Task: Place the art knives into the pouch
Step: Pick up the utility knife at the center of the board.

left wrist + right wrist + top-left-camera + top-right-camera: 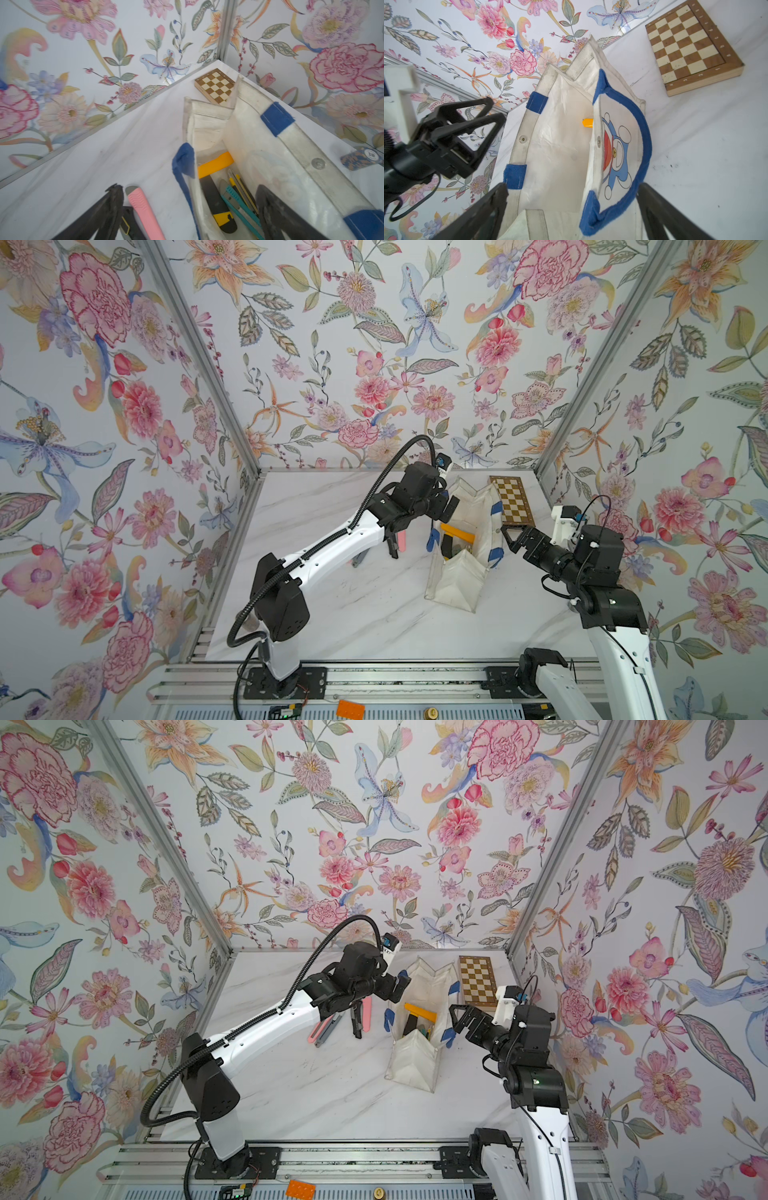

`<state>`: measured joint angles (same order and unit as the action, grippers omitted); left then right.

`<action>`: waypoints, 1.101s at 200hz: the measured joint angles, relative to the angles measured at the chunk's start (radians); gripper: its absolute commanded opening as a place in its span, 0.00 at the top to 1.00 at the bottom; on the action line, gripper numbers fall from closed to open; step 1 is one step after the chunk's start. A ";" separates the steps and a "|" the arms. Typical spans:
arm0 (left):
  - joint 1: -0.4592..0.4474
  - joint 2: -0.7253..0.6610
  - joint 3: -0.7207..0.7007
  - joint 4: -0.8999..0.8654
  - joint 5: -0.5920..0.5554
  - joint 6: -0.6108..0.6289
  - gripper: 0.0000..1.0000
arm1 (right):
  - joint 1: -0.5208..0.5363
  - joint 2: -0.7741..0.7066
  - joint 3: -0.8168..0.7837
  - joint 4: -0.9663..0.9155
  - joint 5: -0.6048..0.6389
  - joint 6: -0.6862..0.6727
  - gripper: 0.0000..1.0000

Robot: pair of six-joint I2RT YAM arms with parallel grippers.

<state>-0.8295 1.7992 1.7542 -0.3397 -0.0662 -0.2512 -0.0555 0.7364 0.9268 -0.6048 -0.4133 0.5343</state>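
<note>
The white pouch (457,576) (415,1065) stands open at the back right of the table, with blue straps and a blue cat print (616,149). Inside it lie a teal art knife (234,197), a black-and-yellow one (220,209) and thin yellow ones. A pink art knife (143,209) (366,1013) and a dark one (129,220) lie on the table beside the pouch. My left gripper (190,188) (422,527) is open and empty, one finger over the pouch's mouth, the other by the pink knife. My right gripper (573,187) (457,1018) stands open in the air to the right of the pouch.
A brown-and-cream chessboard (512,499) (691,47) lies in the back right corner, just behind the pouch. An orange-yellow bar (216,164) sits deep in the pouch. Flowered walls close in the table at the back and on both sides.
</note>
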 measured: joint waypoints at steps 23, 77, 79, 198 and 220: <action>0.050 -0.095 -0.089 0.044 -0.059 0.002 0.01 | 0.000 0.039 0.048 -0.035 0.033 -0.018 0.01; 0.258 -0.249 -0.363 0.140 -0.068 -0.045 0.01 | 0.021 0.158 0.184 -0.106 0.109 -0.078 0.01; 0.266 -0.250 -0.372 0.143 -0.067 -0.048 0.00 | 0.024 0.164 0.192 -0.109 0.114 -0.079 0.01; 0.427 0.093 -0.465 0.320 0.327 -0.233 0.49 | 0.219 0.356 0.325 -0.163 0.257 -0.128 0.01; 0.427 0.135 -0.460 0.327 0.365 -0.254 0.52 | 0.219 0.356 0.325 -0.163 0.257 -0.130 0.01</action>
<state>-0.4023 1.9339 1.2945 -0.0124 0.2989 -0.5056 0.1635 1.0924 1.2514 -0.7677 -0.1562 0.4038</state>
